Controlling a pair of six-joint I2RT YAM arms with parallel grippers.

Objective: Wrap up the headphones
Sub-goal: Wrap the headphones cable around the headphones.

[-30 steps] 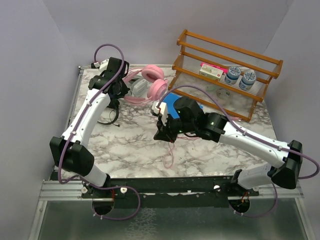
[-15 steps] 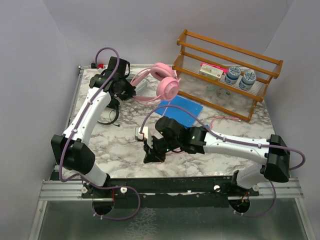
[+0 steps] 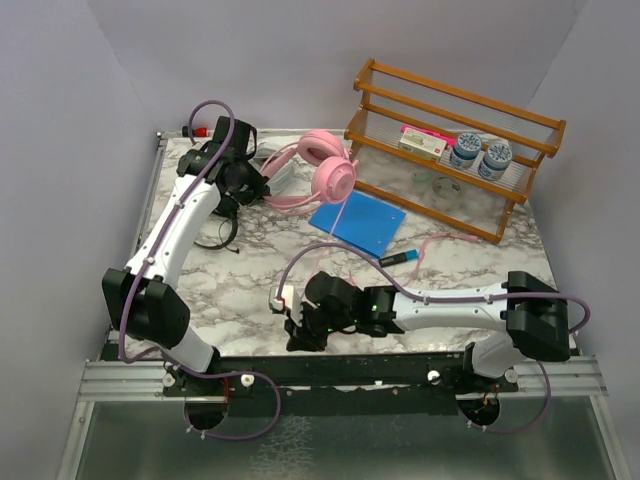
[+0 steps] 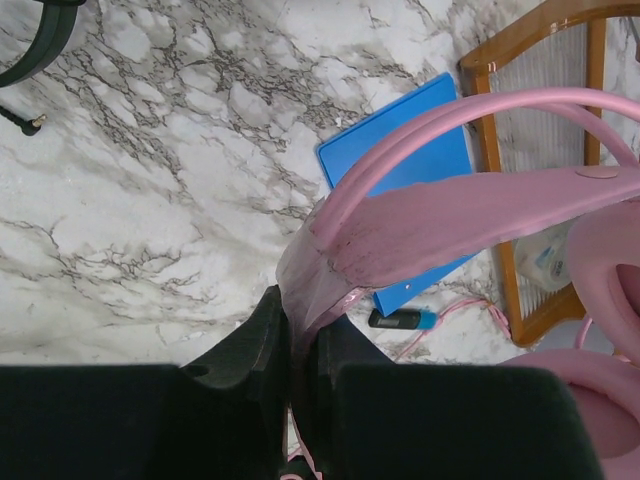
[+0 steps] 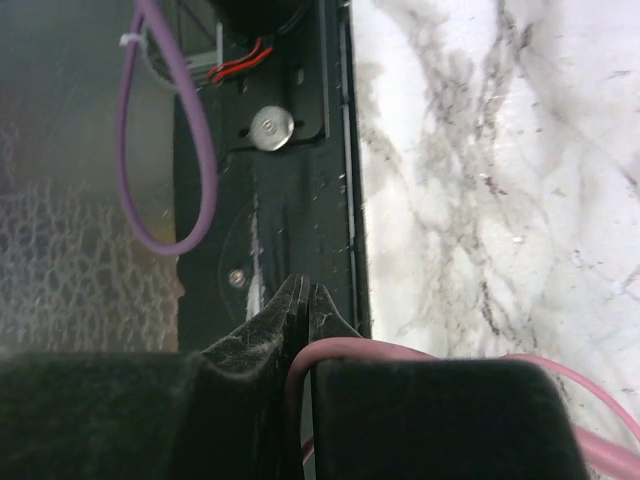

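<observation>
So, left gripper (image 4: 303,318): fingers pressed together on the headband of the pink headphones (image 3: 322,165), at the far left of the marble table (image 3: 230,290).
Pink headphones: earcups just beside the left end of the wooden rack (image 3: 455,120) (whether they touch the marble cannot be told).
Right gripper (image 5: 303,300): fingertips pinched on the pink cable (image 5: 420,355), right at the table's near edge, over the black rail.
Black headphones (image 3: 222,228): lying on the marble near the left edge, just beside the left arm.
Grey-white headphones (image 3: 277,176): mostly hidden behind the left gripper and the pink headband.
Blue pad (image 3: 358,222): flat, mid-table, in front of the rack.
Black-and-blue stick (image 3: 398,259): just beside the pad's near corner.
</observation>
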